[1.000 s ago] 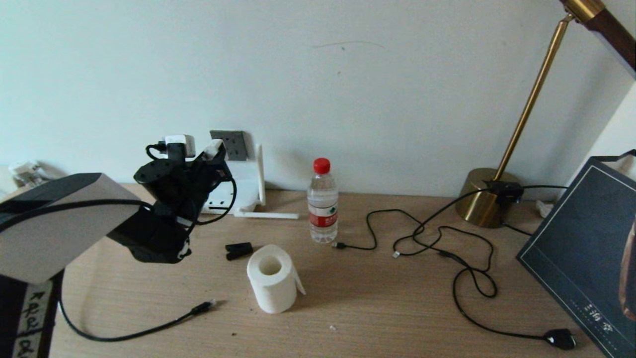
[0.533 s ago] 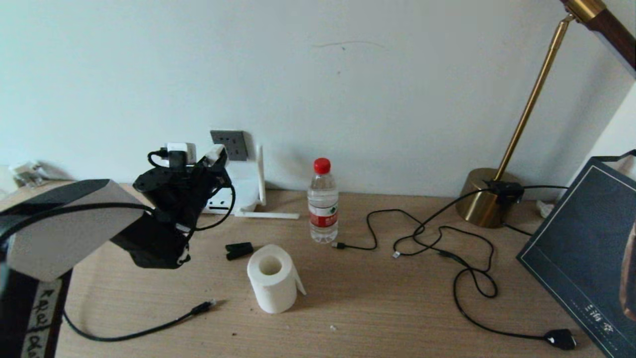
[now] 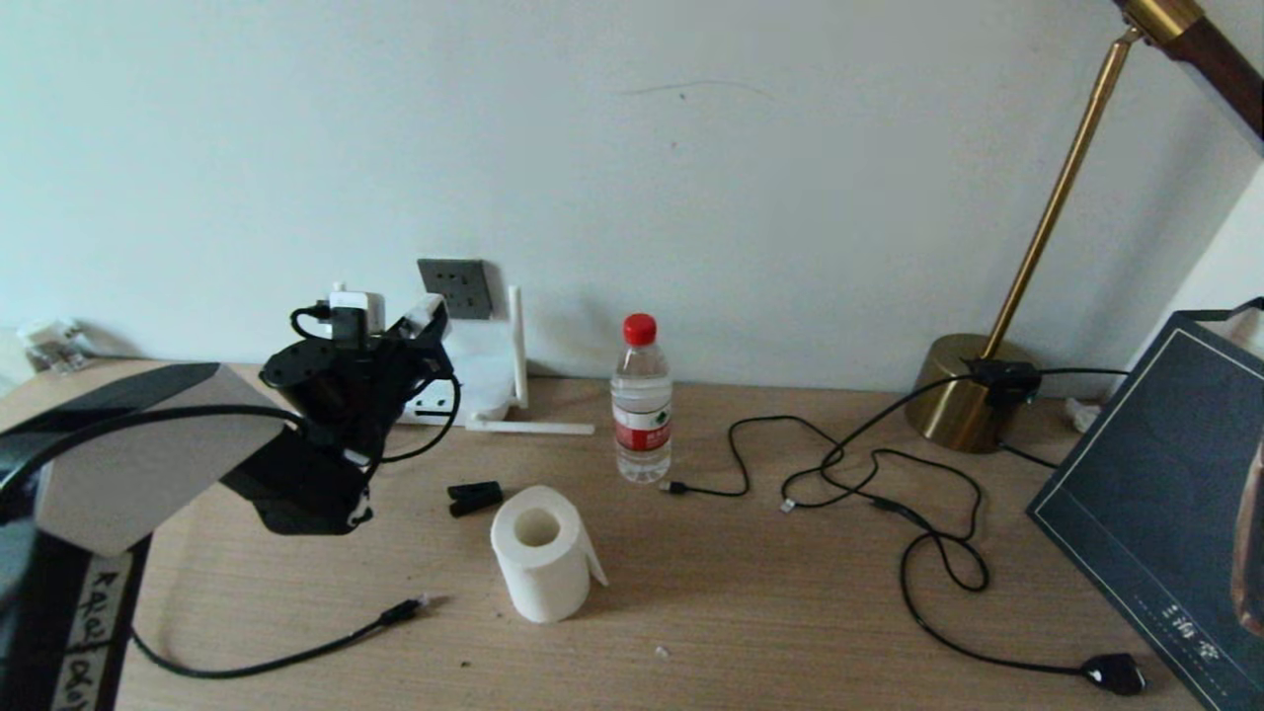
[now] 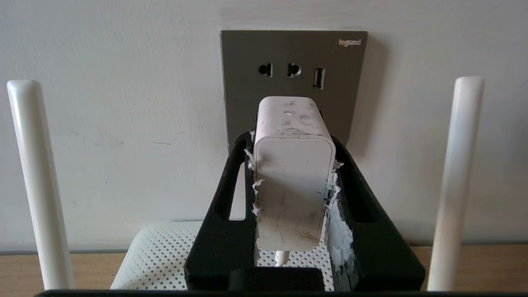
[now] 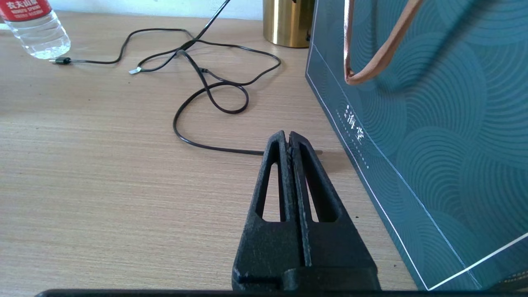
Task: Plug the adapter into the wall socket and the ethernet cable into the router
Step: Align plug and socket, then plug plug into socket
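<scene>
As the left tool [image 4: 293, 181], clamped on the adapter [image 4: 293, 173], eased down and back, the wall socket [image 4: 293, 82] at twelve o'clock stood unplugged; right tool [image 5: 291, 144] sat shut over the desk [image 5: 103, 165]

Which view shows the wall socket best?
The left wrist view: the wall socket faces the camera, holes visible, behind the adapter in the left gripper. The head view shows it small; the right wrist view misses it.
</scene>
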Controlling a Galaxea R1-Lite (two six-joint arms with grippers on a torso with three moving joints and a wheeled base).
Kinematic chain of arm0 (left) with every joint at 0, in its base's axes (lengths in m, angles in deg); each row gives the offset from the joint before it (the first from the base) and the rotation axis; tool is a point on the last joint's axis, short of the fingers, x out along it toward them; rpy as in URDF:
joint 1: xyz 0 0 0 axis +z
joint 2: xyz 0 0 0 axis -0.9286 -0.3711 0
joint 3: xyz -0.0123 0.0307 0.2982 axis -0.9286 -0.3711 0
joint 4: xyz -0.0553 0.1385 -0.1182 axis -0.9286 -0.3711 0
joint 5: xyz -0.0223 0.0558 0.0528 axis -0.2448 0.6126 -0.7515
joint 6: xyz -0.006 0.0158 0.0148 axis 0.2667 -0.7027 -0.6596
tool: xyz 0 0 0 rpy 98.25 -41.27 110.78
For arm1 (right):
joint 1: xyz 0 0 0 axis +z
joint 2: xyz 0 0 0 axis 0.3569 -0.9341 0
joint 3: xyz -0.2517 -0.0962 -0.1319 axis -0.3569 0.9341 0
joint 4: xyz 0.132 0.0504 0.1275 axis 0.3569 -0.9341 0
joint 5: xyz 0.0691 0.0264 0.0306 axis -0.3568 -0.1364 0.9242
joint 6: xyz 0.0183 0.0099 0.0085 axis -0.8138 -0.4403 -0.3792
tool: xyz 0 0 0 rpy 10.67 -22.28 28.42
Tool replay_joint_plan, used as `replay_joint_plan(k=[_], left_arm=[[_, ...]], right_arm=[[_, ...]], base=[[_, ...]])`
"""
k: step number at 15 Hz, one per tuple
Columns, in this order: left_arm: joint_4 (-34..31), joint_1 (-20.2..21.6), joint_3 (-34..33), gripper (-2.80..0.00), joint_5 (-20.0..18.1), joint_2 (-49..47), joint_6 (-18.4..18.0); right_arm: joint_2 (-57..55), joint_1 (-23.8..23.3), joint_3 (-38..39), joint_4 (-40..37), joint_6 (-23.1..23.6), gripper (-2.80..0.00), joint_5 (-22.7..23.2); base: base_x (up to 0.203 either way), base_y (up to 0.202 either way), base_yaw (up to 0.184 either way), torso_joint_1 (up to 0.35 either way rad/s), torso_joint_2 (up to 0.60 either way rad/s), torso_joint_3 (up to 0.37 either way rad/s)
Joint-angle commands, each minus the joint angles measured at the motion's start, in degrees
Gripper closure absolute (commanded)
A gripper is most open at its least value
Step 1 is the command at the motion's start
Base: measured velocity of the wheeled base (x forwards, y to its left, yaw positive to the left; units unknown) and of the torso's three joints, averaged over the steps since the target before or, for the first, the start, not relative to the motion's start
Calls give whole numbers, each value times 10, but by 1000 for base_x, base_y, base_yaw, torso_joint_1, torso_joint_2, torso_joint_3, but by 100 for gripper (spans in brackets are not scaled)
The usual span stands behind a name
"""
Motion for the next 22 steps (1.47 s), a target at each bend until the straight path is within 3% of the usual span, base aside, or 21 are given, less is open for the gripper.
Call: replay_joint_plan(k=[1, 6, 22], left_arm=[[5, 1, 10, 0, 0, -2, 0], [2, 0, 54, 0, 4, -17, -1], [-27, 1, 82, 0, 5, -27, -2]], right_arm=[[0, 0, 0, 0, 0, 0, 0], [0, 0, 0, 0, 0, 0, 0], [0, 0, 0, 0, 0, 0, 0]], base=[[0, 0, 0, 0, 0, 0], [0, 0, 0, 0, 0, 0], [0, 0, 0, 0, 0, 0]])
